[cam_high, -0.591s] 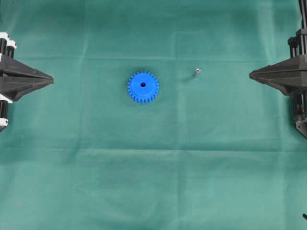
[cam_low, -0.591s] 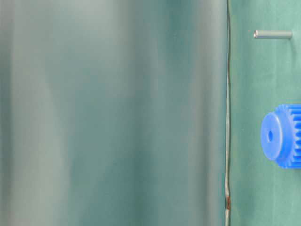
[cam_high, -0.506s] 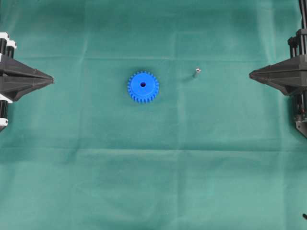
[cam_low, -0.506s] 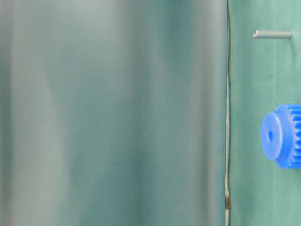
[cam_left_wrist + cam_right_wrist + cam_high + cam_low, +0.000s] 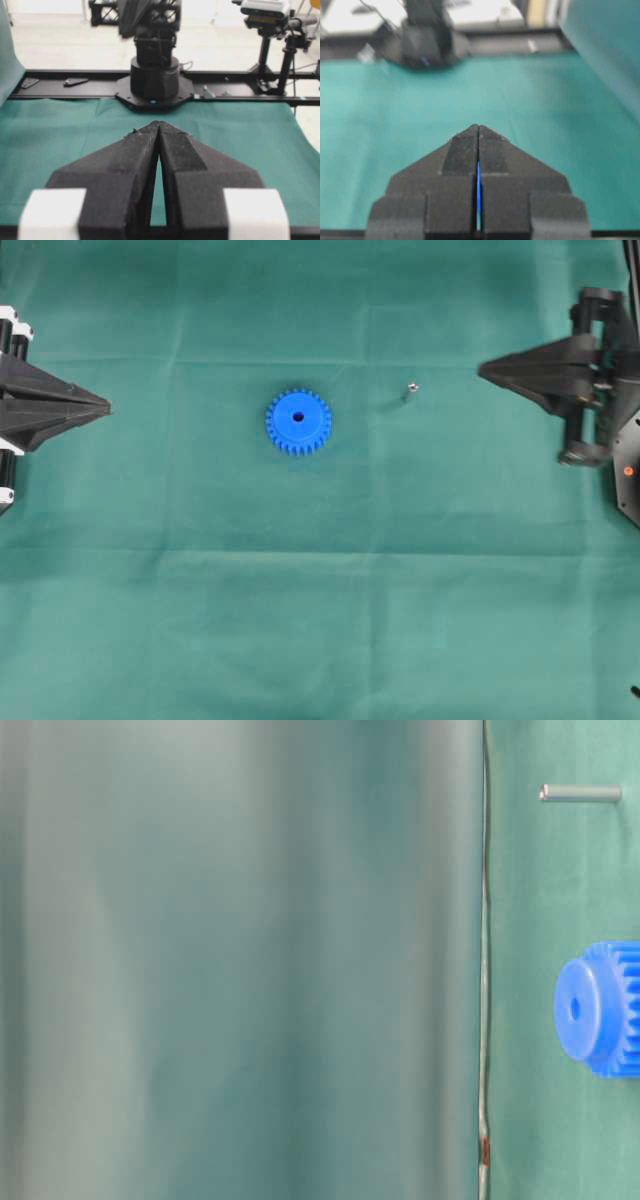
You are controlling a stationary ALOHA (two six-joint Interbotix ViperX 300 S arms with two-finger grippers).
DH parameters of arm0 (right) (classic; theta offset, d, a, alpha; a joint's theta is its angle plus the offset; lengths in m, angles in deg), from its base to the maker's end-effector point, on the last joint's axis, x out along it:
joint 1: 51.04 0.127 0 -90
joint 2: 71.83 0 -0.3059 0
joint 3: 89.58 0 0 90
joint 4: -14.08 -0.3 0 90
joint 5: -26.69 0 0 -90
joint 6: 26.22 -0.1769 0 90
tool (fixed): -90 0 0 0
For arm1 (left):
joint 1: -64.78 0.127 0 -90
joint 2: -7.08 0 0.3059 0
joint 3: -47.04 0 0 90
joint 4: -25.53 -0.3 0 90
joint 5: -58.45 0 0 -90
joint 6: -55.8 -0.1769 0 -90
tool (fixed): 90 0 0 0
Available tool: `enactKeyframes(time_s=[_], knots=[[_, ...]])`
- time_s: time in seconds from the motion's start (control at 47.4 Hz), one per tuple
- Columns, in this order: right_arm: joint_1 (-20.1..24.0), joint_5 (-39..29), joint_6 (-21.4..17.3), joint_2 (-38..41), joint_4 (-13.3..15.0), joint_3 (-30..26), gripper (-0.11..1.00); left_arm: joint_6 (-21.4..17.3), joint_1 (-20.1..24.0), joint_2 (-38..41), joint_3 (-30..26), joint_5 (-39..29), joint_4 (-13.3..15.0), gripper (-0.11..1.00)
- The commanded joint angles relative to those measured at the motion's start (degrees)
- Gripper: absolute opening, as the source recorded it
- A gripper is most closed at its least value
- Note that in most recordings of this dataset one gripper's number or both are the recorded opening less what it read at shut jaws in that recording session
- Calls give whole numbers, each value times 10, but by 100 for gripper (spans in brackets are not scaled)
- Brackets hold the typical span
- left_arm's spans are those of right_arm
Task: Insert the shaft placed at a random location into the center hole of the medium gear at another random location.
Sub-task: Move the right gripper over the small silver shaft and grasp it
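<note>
From where I sit, nothing of the job is done yet. The shaft [image 5: 410,391] stands by itself on the green-covered bench [image 5: 320,620], untouched, and the medium gear [image 5: 298,422] lies flat with its center hole [image 5: 298,417] open and unfilled. Picking up the pin, carrying it across and seating it in the hole are all left to do, as I judge it.

My right claw [image 5: 483,368] is pressed shut, tips meeting, with nothing between them; in its own wrist view only a thin sliver of blue shows through the slit. The shaft sits just ahead of its tip and slightly to one side, near but clearly apart. The gear lies further out along the same line, beyond the shaft.

My left claw [image 5: 106,406] is likewise closed to a point and carries nothing. The gear is well out in front of it, and the shaft is further off again, past the gear.

In the table-level view the shaft [image 5: 580,793] and the gear [image 5: 598,1008] are separate, with bare cloth between them.

As for containers, I see none: no tray, bin or box. The only thing meant to receive anything is the gear's hole, and it is empty.
</note>
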Motion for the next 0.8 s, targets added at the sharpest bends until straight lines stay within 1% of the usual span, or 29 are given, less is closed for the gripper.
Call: enactKeyframes(time_s=[0.0, 0.063, 0.105, 0.169, 0.19, 0.316, 0.38, 0.506, 0.633, 0.78], knots=[[-15, 16, -2, 40, -3, -18, 2, 0, -1, 3, -14, 1, -2, 0], [-23, 18, -2, 77, -4, -25, 8, 0, -1, 2, -14, 1, -2, 0], [-25, 18, -2, 101, -4, -29, 17, 1, -1, 2, -13, 1, -2, 0], [-31, 19, -2, 146, -4, -37, 33, 1, 0, 3, -14, 0, -2, 0], [-33, 20, -2, 159, -5, -40, 41, 1, -1, 3, -13, 0, -2, 0], [-40, 33, 1, 235, -6, -48, 79, 1, 0, 3, -12, 0, -2, 0], [-46, 52, 1, 275, -6, -48, 91, 2, -1, 3, -11, -1, -2, 0], [-55, 91, 1, 330, -9, -46, 85, 2, -1, 4, -11, -2, -2, 0], [-58, 118, 1, 374, -14, -45, 86, 2, -1, 4, -11, -2, -2, 0], [-62, 128, 1, 406, -18, -45, 85, 3, -1, 5, -11, -2, -2, 0]])
